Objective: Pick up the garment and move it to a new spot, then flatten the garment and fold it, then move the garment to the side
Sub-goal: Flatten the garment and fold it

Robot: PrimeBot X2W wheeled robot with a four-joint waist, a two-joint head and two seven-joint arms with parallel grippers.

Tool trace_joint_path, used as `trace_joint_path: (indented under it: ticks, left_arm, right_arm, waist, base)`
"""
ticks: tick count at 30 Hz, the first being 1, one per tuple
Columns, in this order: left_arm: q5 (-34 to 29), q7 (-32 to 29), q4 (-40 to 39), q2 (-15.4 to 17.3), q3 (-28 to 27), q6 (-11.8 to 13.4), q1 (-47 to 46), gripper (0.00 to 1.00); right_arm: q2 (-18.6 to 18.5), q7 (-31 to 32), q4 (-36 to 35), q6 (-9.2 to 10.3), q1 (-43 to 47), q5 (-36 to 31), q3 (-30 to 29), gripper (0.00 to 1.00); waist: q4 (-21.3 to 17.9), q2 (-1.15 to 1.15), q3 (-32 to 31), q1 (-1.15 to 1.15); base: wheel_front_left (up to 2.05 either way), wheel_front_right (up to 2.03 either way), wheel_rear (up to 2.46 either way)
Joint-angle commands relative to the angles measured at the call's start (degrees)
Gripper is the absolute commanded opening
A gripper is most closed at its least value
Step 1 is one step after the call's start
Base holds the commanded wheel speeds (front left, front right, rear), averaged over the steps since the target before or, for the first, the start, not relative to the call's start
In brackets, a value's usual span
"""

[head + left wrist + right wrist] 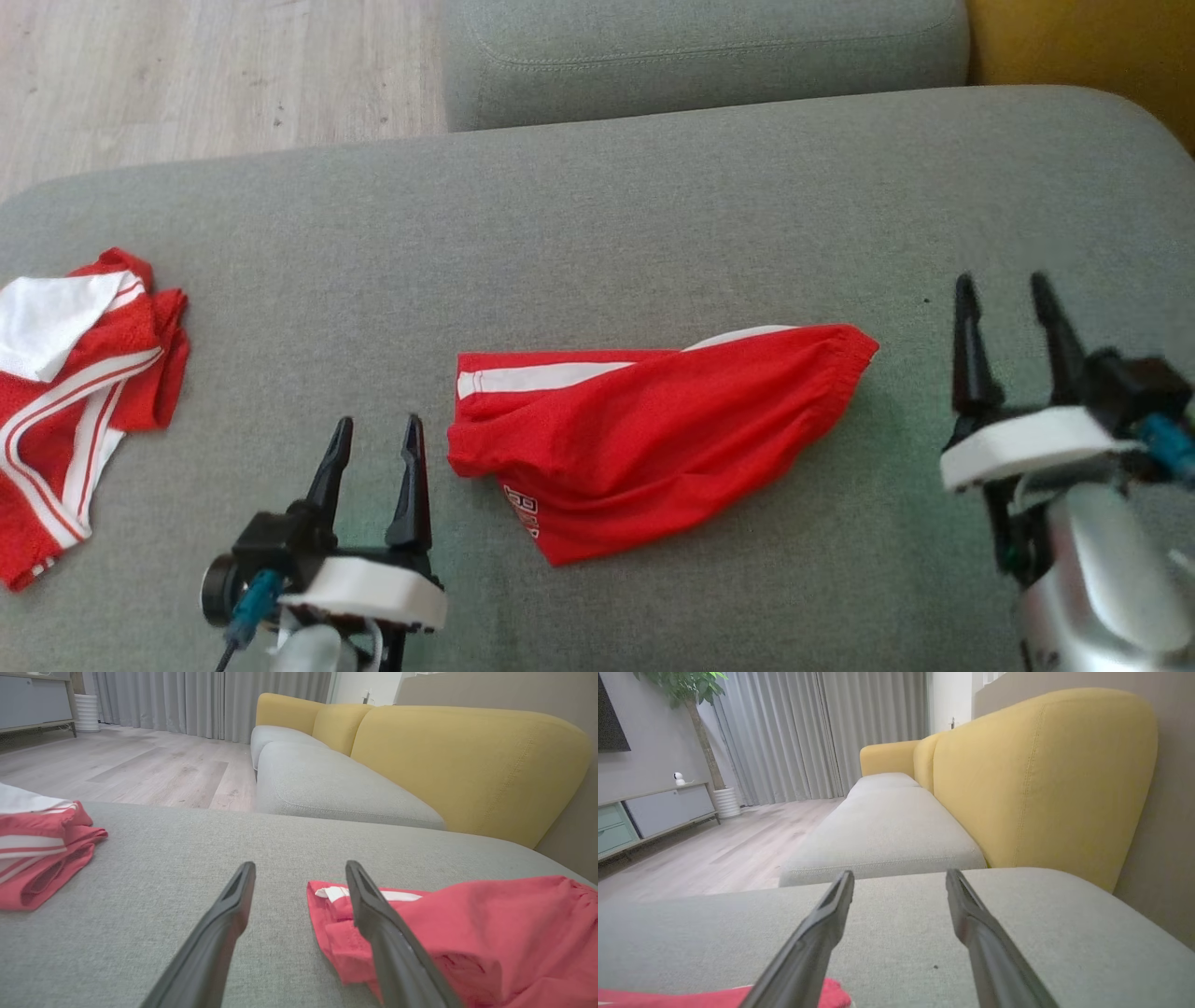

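**Both grippers wide open, red garment between them**

In the head view the garment (644, 439) lies in the middle of the frame on the grey cushion (653, 215). It is red, loosely bunched, with a white stripe along its upper left edge and white lettering near its lower left corner.

The left gripper (378, 425) sits at the lower left, fingers pointing up the frame, just beside the garment's left edge but apart from it. Its jaws are spread wide and hold nothing. In the left wrist view one finger (392, 952) crosses in front of the red cloth, with bare cushion between the two fingers.

The right gripper (1001, 280) is at the right edge, near the garment's gathered right end but apart from it. Its jaws are equally wide – nothing is between them. In the right wrist view a strip of red shows at the bottom left, below the fingers.

A second garment (75, 401) – red and white, rumpled – lies at the far left of the cushion, well apart from the first. Pale wood floor (187, 75) fills the upper left, and a yellow backrest (1074, 37) the upper right.
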State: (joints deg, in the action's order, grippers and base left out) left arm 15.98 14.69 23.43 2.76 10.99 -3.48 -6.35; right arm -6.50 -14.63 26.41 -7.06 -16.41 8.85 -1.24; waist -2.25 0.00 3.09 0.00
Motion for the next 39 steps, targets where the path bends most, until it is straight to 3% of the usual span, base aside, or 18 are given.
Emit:
trace_joint_path:
  ticks: [1,15,22,28,37,39]
  left_arm:
    - [0.0,0.3,-1.5,0.1,-1.5,0.4,-3.2,1.00]
    - [0.5,0.3,-1.5,0.1,0.6,0.6,-3.3,1.00]
    - [0.4,0.3,-1.4,0.1,0.5,0.5,-2.9,1.00]
    - [1.1,0.3,-1.1,0.1,1.3,0.6,-2.5,1.00]
    - [2.2,0.3,-1.1,0.1,2.2,0.8,-2.3,1.00]
    - [2.3,0.3,-1.2,0.1,2.3,0.9,-2.4,1.00]
  right_arm:
    - [0.6,-0.4,-1.0,-0.43,0.6,0.3,0.9,1.00]
    - [2.6,-0.4,6.1,-0.43,-1.4,14.6,12.3,1.00]
    - [0.1,-0.4,5.0,-0.43,-4.7,7.5,16.4,1.00]
    - [-0.5,1.6,14.7,-0.43,-8.6,-0.1,20.7,1.00]
    - [1.1,5.7,26.4,-0.43,-9.3,-1.7,21.2,1.00]
    - [1.4,5.9,28.2,-0.43,-9.6,-1.6,21.0,0.81]
  waist:
    - [0.0,0.00,0.0,0.00]
    - [1.6,0.00,2.0,0.00]
    - [2.8,0.00,2.1,0.00]
    - [3.8,0.00,2.1,0.00]
    - [5.2,0.00,2.8,0.00]
    - [5.4,0.00,3.0,0.00]
  base:
    - [0.00,0.00,0.00]
    - [0.00,0.00,0.00]
    - [0.00,0.00,0.00]
    - [0.00,0.00,0.00]
    - [0.00,0.00,0.00]
    - [0.00,0.00,0.00]
